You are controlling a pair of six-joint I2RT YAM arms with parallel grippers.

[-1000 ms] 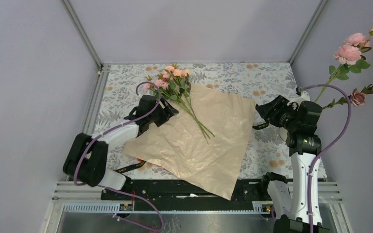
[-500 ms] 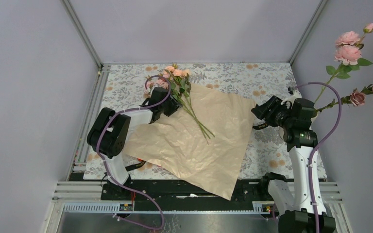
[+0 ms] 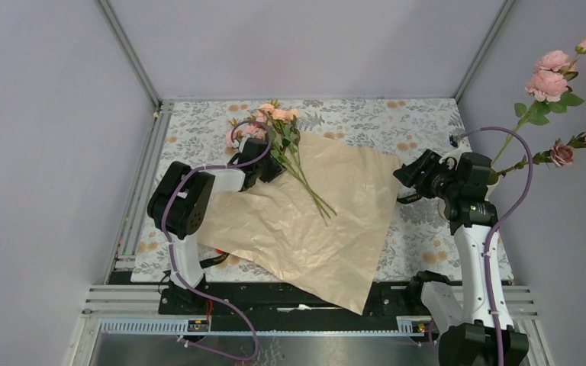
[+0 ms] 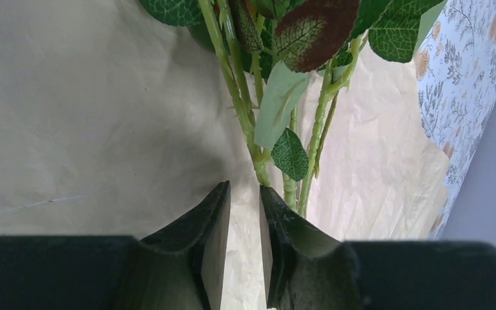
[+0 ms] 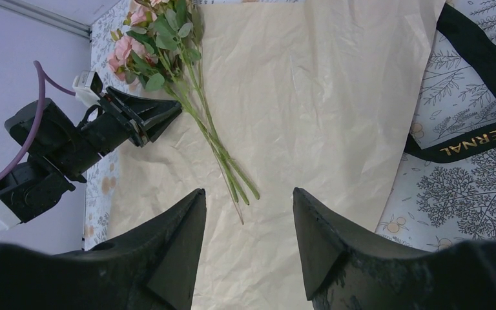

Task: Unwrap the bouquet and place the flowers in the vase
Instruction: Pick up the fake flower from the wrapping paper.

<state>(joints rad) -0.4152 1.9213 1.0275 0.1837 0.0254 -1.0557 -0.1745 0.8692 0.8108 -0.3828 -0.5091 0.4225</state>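
Unwrapping looks done: the paper [image 3: 313, 221] is lying flat, the ribbon [image 5: 484, 84] at its edge. Some roses [image 3: 549, 72] are standing at the right, their base and any vase hidden behind the right arm [image 3: 469, 206]. The other flowers [image 3: 278, 133] are lying on the paper's far corner. The left gripper [image 4: 244, 194] is hovering at their stems, fingers narrowly apart and holding nothing, while the right gripper [image 5: 248, 200] is gaping empty.

Flowers [image 4: 276, 103] cropped at top edge, blooms partly seen; ribbon [image 5: 471, 143] partly cut off
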